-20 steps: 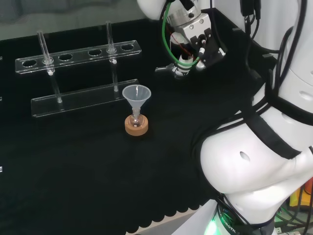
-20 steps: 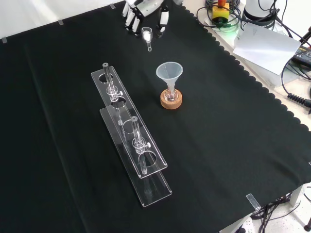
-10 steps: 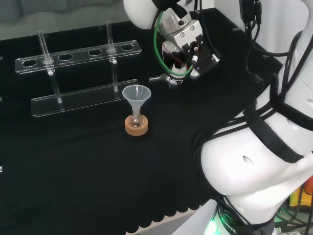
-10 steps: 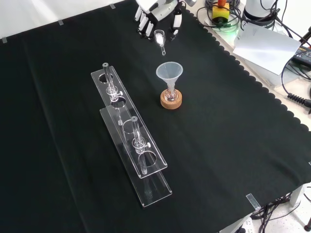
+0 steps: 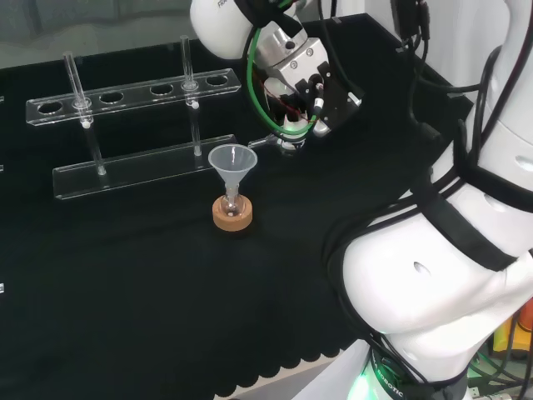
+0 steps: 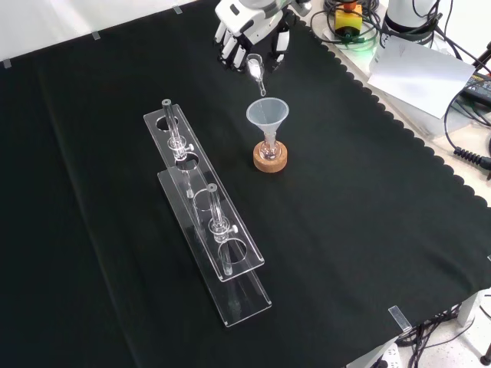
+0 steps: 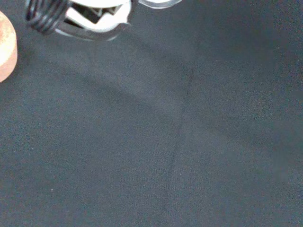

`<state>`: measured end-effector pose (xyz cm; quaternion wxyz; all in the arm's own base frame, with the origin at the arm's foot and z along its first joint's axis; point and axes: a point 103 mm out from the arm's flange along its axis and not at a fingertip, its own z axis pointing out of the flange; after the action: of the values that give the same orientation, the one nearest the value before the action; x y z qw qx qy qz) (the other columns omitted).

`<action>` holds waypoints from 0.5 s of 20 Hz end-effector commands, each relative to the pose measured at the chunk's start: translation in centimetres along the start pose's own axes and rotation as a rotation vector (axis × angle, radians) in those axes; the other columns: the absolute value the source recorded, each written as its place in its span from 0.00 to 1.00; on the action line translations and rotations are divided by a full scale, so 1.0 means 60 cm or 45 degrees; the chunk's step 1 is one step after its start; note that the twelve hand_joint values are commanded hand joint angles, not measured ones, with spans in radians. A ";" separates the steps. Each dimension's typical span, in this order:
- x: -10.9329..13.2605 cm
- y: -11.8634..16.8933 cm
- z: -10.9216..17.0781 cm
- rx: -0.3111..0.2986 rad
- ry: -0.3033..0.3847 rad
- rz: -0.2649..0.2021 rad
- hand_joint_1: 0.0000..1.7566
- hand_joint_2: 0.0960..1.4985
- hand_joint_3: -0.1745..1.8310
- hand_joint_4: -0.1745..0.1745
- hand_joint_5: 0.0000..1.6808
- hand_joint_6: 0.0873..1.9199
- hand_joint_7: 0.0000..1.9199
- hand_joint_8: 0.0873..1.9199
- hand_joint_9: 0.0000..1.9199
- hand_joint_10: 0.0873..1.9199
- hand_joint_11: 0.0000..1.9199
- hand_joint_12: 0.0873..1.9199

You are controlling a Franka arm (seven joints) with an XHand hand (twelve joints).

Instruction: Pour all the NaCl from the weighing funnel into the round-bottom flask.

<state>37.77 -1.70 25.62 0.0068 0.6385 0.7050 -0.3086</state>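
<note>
A small round-bottom flask (image 6: pixel 269 149) sits on a cork ring (image 6: pixel 271 160) mid-cloth, with a clear plastic funnel (image 6: pixel 267 115) in its neck. The same funnel (image 5: pixel 232 160) and cork ring (image 5: pixel 232 215) show in the head view. My hand (image 6: pixel 247 29) hovers just beyond the funnel, its fingers curled round a small clear weighing funnel (image 6: pixel 255 70) whose spout points down toward the funnel's rim. In the head view the hand (image 5: pixel 301 82) is up and right of the funnel, and the weighing funnel (image 5: pixel 275 140) pokes out toward it. The cork ring's edge (image 7: pixel 5 47) shows in the wrist view.
A clear two-tier test tube rack (image 6: pixel 205 211) with two tubes stands left of the flask in the front view, behind it in the head view (image 5: pixel 133 93). The cloth's scalloped edge (image 6: pixel 399 126) runs along the right of the front view, with papers and cables beyond.
The hand has carried the weighing funnel steadily toward the flask, from the cloth's far edge to just beside the plastic funnel's rim. The flask and rack have not moved.
</note>
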 end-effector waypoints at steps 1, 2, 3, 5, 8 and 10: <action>0.008 0.009 -0.008 0.016 -0.072 -0.009 0.63 0.41 0.43 1.00 0.71 0.40 0.32 0.30 0.52 0.14 0.40 0.55; 0.010 0.010 -0.009 0.020 -0.086 -0.009 0.63 0.41 0.43 1.00 0.71 0.40 0.32 0.30 0.52 0.14 0.40 0.55; 0.011 0.011 -0.010 0.021 -0.096 -0.010 0.63 0.41 0.43 1.00 0.71 0.40 0.32 0.30 0.52 0.14 0.40 0.56; 0.014 0.013 -0.012 0.025 -0.109 -0.013 0.63 0.41 0.43 1.00 0.71 0.40 0.32 0.30 0.52 0.14 0.40 0.56; 0.015 0.017 -0.015 0.031 -0.134 -0.019 0.63 0.41 0.43 1.00 0.71 0.40 0.32 0.30 0.52 0.14 0.40 0.56; 0.016 0.017 -0.020 0.034 -0.154 -0.018 0.63 0.41 0.43 1.00 0.71 0.40 0.32 0.30 0.52 0.14 0.40 0.56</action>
<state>38.81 -0.67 25.54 0.0299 0.6195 0.7045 -0.3448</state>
